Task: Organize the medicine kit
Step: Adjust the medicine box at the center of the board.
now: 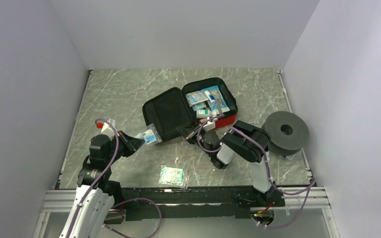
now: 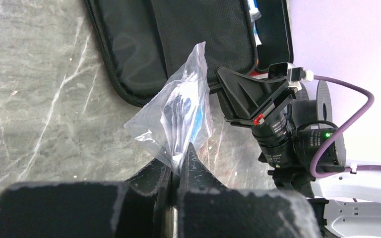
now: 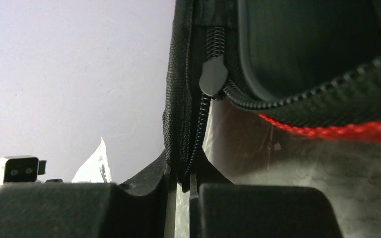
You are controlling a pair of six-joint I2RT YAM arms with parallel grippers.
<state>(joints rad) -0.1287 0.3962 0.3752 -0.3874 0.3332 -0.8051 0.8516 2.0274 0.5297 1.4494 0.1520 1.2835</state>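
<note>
Left gripper (image 2: 178, 157), arm outstretched, pinches a clear plastic pouch (image 2: 181, 111). Right gripper (image 3: 182, 174), arm folded, clamps the red soft-shell medicine kit (image 1: 166, 113) by its zip.

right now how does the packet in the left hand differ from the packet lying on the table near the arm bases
The held packet is pinched by one edge in the shut left hand, beside the black flap of the medicine kit; the loose packet lies flat on the table, untouched. The held packet shows blue and white contents; the loose packet looks green. Both are clear plastic bags outside the kit.
</note>
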